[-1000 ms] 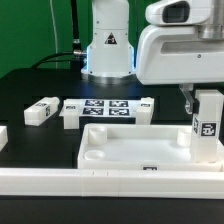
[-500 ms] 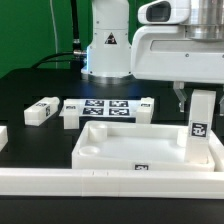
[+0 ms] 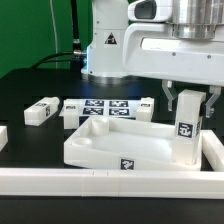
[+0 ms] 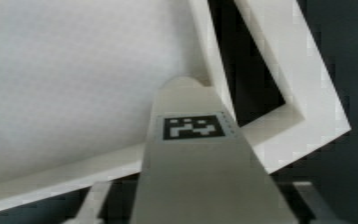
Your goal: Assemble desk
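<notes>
The desk top (image 3: 100, 158) has slid and turned a little toward the exterior view's left since the earlier frame, and the leg (image 3: 186, 135) and the gripper (image 3: 188, 104) have come the same way. The top lies on the black table (image 3: 30, 85), just behind the front border rail (image 3: 60, 185). The leg stands upright in the top's corner at the exterior view's right (its socket is hidden), clamped between both fingers. A loose leg (image 3: 40, 110) lies well apart, on the exterior view's left of the marker board (image 3: 105, 108).
</notes>
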`<state>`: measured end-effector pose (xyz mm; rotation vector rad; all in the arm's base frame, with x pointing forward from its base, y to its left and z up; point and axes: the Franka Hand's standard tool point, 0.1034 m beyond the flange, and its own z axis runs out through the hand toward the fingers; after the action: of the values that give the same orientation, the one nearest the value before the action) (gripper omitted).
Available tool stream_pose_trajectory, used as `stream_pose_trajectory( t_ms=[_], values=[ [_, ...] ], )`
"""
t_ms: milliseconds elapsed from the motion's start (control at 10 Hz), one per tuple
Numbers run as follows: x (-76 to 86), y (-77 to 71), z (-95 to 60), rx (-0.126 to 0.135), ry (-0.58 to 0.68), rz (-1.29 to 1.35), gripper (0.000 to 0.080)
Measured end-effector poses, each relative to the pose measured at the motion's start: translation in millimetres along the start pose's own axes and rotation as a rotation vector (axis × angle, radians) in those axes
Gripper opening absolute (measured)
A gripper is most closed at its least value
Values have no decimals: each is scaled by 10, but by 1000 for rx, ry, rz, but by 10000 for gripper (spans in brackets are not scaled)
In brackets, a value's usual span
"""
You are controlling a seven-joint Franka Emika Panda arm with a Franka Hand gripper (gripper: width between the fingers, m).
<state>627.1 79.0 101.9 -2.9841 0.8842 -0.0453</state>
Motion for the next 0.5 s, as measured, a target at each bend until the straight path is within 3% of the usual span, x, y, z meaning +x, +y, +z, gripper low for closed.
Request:
stream_pose_trajectory(
  t_ms=[100, 200, 300, 500],
  values=[
    [-2, -5, -9, 1, 1, -7, 498],
    [-13, -11, -81, 7, 5, -53, 498],
    [-50, 20, -164, 11, 7, -94, 615],
    [-166, 110, -233, 9, 0, -115, 639]
  ],
)
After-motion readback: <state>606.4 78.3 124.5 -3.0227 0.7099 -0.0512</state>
